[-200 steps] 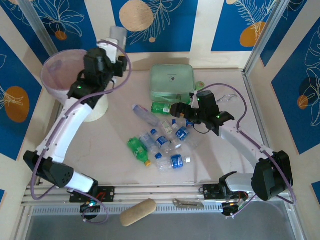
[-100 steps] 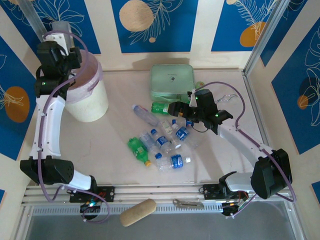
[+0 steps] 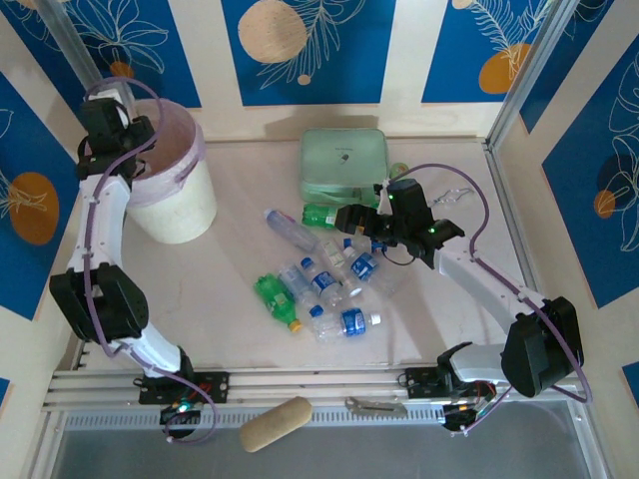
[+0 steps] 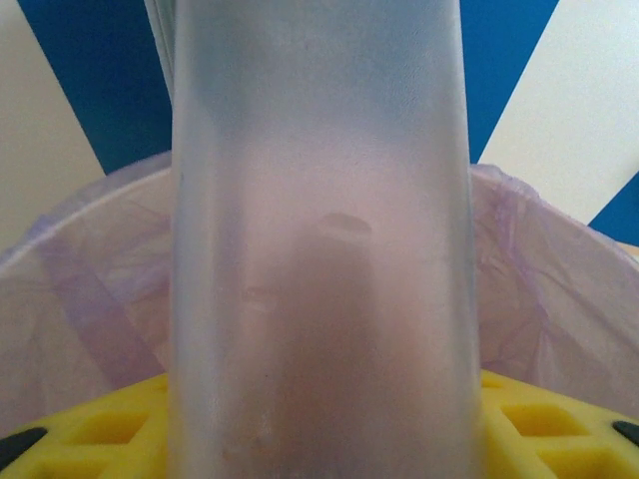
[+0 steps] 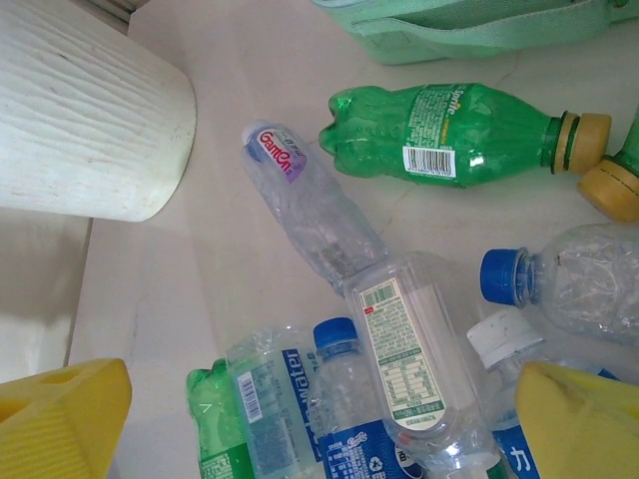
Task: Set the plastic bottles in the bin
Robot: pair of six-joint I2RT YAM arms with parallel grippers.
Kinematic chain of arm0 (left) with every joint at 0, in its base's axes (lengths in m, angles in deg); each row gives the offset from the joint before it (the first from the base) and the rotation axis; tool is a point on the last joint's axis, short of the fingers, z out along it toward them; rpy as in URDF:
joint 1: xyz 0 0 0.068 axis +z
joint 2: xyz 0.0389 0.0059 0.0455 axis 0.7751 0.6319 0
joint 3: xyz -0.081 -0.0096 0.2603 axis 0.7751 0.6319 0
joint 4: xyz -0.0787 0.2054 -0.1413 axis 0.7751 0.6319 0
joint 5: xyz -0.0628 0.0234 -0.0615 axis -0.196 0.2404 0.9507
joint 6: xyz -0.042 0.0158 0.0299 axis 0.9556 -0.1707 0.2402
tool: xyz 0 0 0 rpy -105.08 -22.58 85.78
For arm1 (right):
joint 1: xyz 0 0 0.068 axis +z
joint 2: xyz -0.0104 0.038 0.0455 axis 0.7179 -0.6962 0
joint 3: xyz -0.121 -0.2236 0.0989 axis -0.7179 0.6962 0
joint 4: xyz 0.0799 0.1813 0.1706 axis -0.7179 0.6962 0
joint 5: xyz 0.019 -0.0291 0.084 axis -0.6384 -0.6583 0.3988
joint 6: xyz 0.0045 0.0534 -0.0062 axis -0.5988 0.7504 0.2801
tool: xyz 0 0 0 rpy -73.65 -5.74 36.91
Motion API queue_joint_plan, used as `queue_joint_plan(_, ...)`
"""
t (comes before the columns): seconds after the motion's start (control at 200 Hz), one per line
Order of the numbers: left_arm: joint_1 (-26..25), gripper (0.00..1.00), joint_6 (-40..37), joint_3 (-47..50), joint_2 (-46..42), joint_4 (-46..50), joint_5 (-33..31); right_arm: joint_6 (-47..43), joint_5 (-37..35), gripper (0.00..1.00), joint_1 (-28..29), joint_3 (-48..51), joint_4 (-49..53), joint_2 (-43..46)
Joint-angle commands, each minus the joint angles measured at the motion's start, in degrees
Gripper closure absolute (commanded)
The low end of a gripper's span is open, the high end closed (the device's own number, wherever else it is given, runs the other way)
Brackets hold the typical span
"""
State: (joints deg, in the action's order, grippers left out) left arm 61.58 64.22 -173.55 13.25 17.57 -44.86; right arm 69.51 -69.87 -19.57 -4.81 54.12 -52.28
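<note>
I have the left gripper (image 3: 112,130) up at the left rim of the bin (image 3: 178,215), which stands in the far left corner of the desk (image 3: 230,299). On its wrist camera the yellow pads (image 4: 90,429) are clamped on a frosted clear bottle (image 4: 319,230). It stands upright between them, with the lilac bag (image 4: 559,289) that lines the bin just behind and below it.

The right gripper (image 3: 356,218) hangs over the far side of the pile of bottles (image 3: 329,284) in the middle of the desk. Its jaws are wide apart and grip nothing. From that wrist I see its two yellow fingers (image 5: 60,419) at either side, and a labelled clear bottle (image 5: 399,369) lying on the desk between them. A crushed bottle (image 5: 310,215) runs from it toward the bin's white wall. Beyond that a green bottle (image 5: 449,135) lies on its side just beside the mint-green case (image 5: 479,25).

From above, a second green bottle (image 3: 275,296) lies at the left of the pile. A blue-labelled bottle (image 3: 346,321) lies closest to the near edge.
</note>
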Motion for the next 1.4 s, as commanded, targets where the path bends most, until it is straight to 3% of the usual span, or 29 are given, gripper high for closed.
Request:
queue_joint_plan(0.0,0.3,0.46,1.1,-0.2,0.4,-2.6,1.4,-0.1,-0.3,0.01,0.8,-2.7,1.3,0.0)
queue_joint_plan(0.055,0.3,0.41,1.0,-0.3,0.7,-2.4,1.5,-0.2,-0.3,0.01,0.9,-3.0,1.4,-0.2)
queue_joint_plan(0.175,0.3,0.19,0.9,-1.4,0.4,-1.0,2.7,-0.4,-0.3,0.01,1.0,-3.3,1.4,-0.5)
queue_joint_plan(0.27,0.3,0.06,1.3,-2.2,-0.8,-0.3,3.6,-0.4,-0.2,0.01,1.1,-3.4,1.2,-0.8)
queue_joint_plan(0.535,-0.6,0.00,4.0,-1.0,-7.9,0.1,7.8,-0.2,0.4,0.01,1.4,-3.8,0.5,-1.6)
queue_joint_plan(0.675,-3.6,0.00,5.5,2.0,-13.4,1.0,9.4,0.0,0.3,0.01,1.5,-3.6,0.3,-1.6)
queue_joint_plan(0.965,-19.7,0.00,8.6,16.5,-26.4,3.7,5.6,1.2,-1.4,0.01,1.5,-2.4,0.1,-0.8)
queue_joint_plan(1.24,-36.0,0.00,23.0,35.5,-36.7,7.3,-4.8,3.0,-3.6,0.01,1.0,0.0,0.0,1.0)
queue_joint_plan(1.396,-46.2,0.00,30.9,42.6,-38.3,13.9,-12.1,4.0,-3.7,0.01,0.3,1.5,-0.8,1.6)
